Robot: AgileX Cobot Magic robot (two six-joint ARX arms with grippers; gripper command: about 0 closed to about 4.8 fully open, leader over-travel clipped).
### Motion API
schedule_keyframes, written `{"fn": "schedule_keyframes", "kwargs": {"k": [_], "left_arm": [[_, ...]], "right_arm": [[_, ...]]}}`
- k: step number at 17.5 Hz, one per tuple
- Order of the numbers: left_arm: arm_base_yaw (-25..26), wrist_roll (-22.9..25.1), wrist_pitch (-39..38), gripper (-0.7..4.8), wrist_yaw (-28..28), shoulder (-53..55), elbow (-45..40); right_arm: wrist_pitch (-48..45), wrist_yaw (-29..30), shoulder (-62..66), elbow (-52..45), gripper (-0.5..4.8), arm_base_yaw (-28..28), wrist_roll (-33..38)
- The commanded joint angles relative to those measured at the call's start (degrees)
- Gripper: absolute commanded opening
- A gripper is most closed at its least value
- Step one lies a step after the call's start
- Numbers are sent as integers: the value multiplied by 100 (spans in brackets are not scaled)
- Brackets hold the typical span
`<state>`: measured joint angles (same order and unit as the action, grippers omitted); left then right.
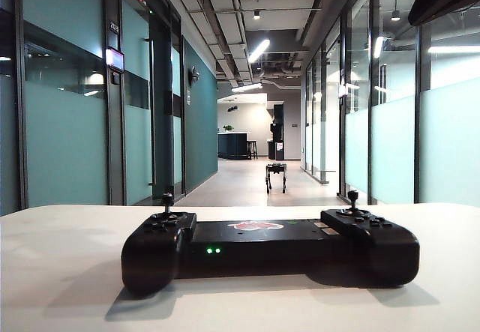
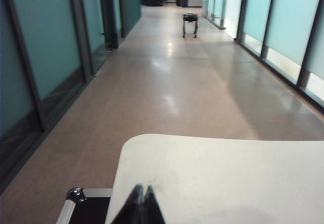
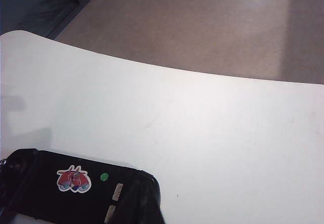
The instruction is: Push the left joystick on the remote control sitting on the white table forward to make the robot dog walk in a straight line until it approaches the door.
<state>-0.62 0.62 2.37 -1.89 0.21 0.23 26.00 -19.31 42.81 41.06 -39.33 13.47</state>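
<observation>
so the left gripper (image 2: 142,199), pinched shut off the white table's (image 2: 228,178) edge, should nudge the left joystick (image 1: 168,201) squarely forward; right gripper (image 3: 135,206) shut above the remote control (image 3: 61,183), robot dog (image 1: 276,174) far.

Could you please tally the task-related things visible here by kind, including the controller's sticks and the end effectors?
Remote control: 1
Thumbsticks: 2 (left joystick, right joystick)
Green lights: 2
Robot dog: 1
White table: 1
End effectors in view: 2 (left end effector over the table edge, right end effector by the remote), both shut
Total: 9
</observation>
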Motion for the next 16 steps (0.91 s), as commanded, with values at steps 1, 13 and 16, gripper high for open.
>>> {"fn": "schedule_keyframes", "kwargs": {"k": [1,13,16], "left_arm": [[4,44,66,-5,63,2,17],[-136,44,66,-5,57,0,17],[-101,44,66,-5,59,2,17]], "right_arm": [[-94,-9,-24,20,-1,-2,17],[-94,-7,-24,20,-1,-2,17],[-94,-7,-24,20,-1,-2,17]]}}
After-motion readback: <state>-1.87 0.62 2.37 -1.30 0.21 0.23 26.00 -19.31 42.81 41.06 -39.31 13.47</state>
